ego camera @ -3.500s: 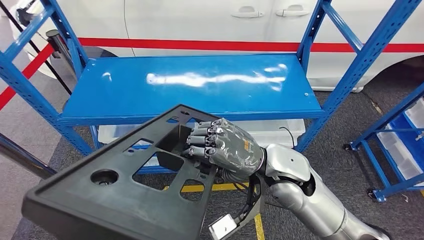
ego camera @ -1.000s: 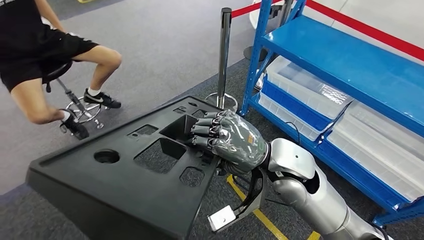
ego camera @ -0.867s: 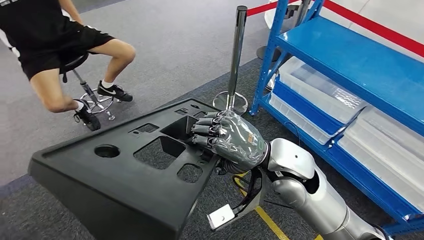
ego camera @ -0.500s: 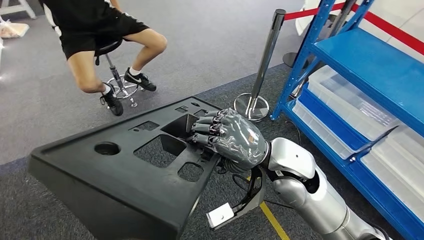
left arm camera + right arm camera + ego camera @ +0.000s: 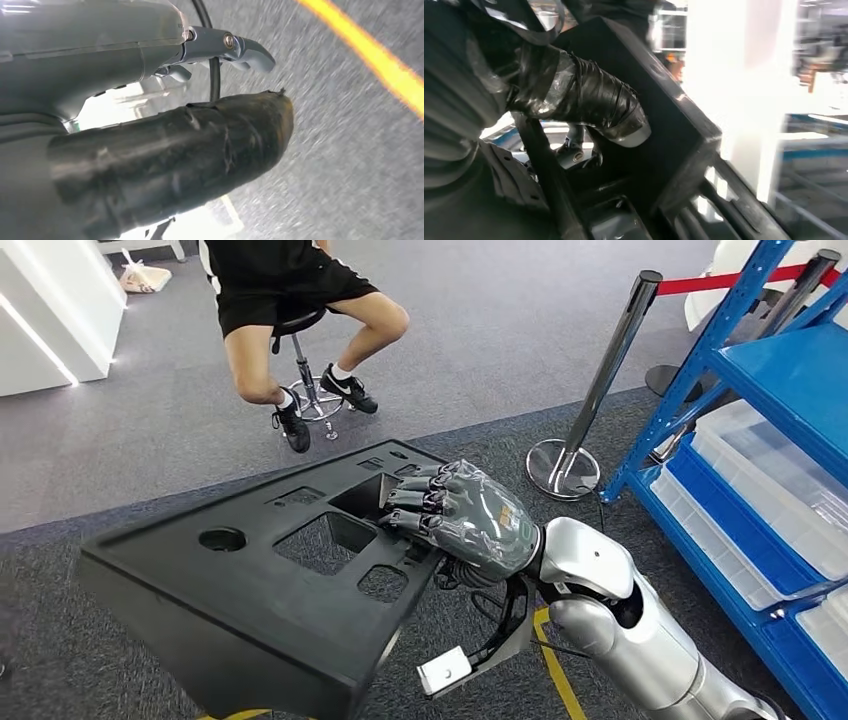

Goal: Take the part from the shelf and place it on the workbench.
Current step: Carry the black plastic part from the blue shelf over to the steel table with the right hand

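The right hand (image 5: 462, 525) is gripping the part (image 5: 270, 590), a big flat black panel with several cutouts. Its fingers (image 5: 410, 508) are curling down into a rectangular opening near the panel's far right corner, and in the right wrist view a taped finger (image 5: 589, 102) is hooking over an inner wall of the panel (image 5: 664, 145).

The panel is hanging in the air over the grey floor (image 5: 130, 460), lying roughly flat with its face up. Its long axis is running from the near left to the far right, so most of it is stretching away to the left of the hand.

The left hand (image 5: 150, 130) is hanging above the floor; its fingers seem to be curled around nothing, though the blurred close view leaves that uncertain.

A person (image 5: 290, 285) is sitting on a stool (image 5: 305, 375) at the far side. A metal post (image 5: 600, 390) is standing just left of a blue shelf (image 5: 770, 370) on the right.
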You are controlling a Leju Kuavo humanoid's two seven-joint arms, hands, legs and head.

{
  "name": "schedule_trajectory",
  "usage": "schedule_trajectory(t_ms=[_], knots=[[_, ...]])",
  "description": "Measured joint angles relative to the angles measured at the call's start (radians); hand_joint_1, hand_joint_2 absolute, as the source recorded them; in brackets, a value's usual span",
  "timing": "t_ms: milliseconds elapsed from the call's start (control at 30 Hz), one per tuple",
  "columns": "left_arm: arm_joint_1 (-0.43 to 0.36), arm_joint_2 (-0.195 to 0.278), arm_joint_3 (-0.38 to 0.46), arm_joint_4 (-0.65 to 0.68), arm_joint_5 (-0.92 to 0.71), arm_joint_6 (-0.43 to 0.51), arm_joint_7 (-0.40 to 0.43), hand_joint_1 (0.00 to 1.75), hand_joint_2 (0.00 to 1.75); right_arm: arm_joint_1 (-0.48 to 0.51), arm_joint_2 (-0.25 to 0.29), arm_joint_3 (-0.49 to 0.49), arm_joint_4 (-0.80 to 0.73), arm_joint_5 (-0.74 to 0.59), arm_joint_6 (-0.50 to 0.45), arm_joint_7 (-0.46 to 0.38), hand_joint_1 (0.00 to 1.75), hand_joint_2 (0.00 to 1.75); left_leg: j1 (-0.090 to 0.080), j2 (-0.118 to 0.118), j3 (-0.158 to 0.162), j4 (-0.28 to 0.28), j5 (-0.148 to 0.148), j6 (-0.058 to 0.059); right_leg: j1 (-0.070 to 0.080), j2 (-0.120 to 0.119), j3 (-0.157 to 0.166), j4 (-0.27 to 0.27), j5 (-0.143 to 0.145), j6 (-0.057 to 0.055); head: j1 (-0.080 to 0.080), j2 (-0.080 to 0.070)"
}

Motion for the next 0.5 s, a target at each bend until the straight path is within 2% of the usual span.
schedule_trajectory(t_ms=[33, 67, 100, 133, 167, 233, 267, 300, 333, 500], knots=[[-0.001, 0.000, 0.000, 0.000, -0.001, 0.000, -0.001, 0.00, 0.00, 0.001, 0.000, 0.000, 0.000, 0.000, 0.000, 0.000, 1.75, 1.75, 0.002, 0.022, -0.029, 0.064, -0.034, -0.005, 0.002, -0.015, -0.001, 0.000, 0.001, -0.002, 0.000, 0.000], [-0.002, 0.000, 0.000, 0.000, -0.003, 0.000, -0.002, 0.00, 0.00, 0.001, 0.000, 0.000, 0.001, 0.000, -0.001, 0.000, 1.75, 1.75, 0.004, 0.032, -0.055, 0.123, -0.060, -0.009, 0.003, -0.031, -0.003, 0.000, 0.001, -0.002, 0.000, 0.000], [-0.002, -0.001, 0.000, 0.000, -0.006, 0.000, -0.005, 0.00, 0.00, 0.002, 0.000, 0.000, 0.002, 0.000, -0.001, 0.000, 1.75, 1.75, 0.007, 0.037, -0.068, 0.159, -0.071, -0.013, 0.005, -0.047, -0.005, 0.002, 0.001, -0.002, 0.000, 0.000], [-0.002, -0.001, 0.000, 0.000, -0.008, 0.000, -0.008, 0.00, 0.00, 0.002, 0.000, 0.000, 0.003, 0.000, -0.001, 0.000, 1.75, 1.75, 0.009, 0.041, -0.062, 0.157, -0.063, -0.015, 0.005, -0.062, -0.007, 0.003, 0.000, -0.002, 0.000, 0.000], [-0.001, -0.001, 0.000, 0.000, -0.010, 0.000, -0.012, 0.00, 0.00, 0.001, 0.000, 0.000, 0.003, 0.000, -0.001, 0.000, 1.75, 1.75, 0.010, 0.047, -0.035, 0.117, -0.041, -0.016, 0.005, -0.075, -0.007, 0.005, -0.001, 0.000, 0.000, 0.000], [0.000, -0.001, 0.000, 0.000, -0.013, 0.000, -0.019, 0.00, 0.00, -0.001, 0.000, 0.000, 0.003, 0.000, -0.002, 0.000, 1.75, 1.75, 0.006, 0.084, 0.046, -0.018, 0.006, -0.010, 0.007, -0.100, -0.007, 0.009, -0.005, 0.006, 0.000, 0.000], [0.000, 0.000, -0.001, 0.000, -0.014, 0.001, -0.020, 0.00, 0.00, -0.002, 0.000, -0.001, 0.003, 0.000, -0.002, 0.000, 1.75, 1.75, 0.002, 0.105, 0.075, -0.068, 0.017, -0.004, 0.009, -0.109, -0.007, 0.011, -0.008, 0.009, 0.000, 0.000], [-0.001, 0.000, -0.001, 0.000, -0.015, 0.001, -0.021, 0.00, 0.00, -0.003, 0.000, -0.001, 0.003, 0.000, -0.002, 0.000, 1.75, 1.75, -0.002, 0.123, 0.090, -0.097, 0.019, 0.000, 0.011, -0.116, -0.007, 0.013, -0.010, 0.012, 0.000, 0.000], [-0.002, 0.000, -0.001, 0.000, -0.015, 0.001, -0.022, 0.00, 0.00, -0.003, 0.000, -0.001, 0.003, 0.000, -0.003, 0.000, 1.75, 1.75, -0.006, 0.131, 0.093, -0.103, 0.015, 0.004, 0.013, -0.119, -0.007, 0.013, -0.011, 0.014, 0.000, 0.000], [-0.002, 0.000, -0.001, 0.000, -0.015, 0.001, -0.022, 0.00, 0.00, -0.004, 0.000, -0.001, 0.004, 0.001, -0.003, 0.000, 1.75, 1.75, -0.005, 0.127, 0.091, -0.106, 0.018, 0.007, 0.013, -0.122, -0.007, 0.013, -0.011, 0.016, 0.000, 0.000]])
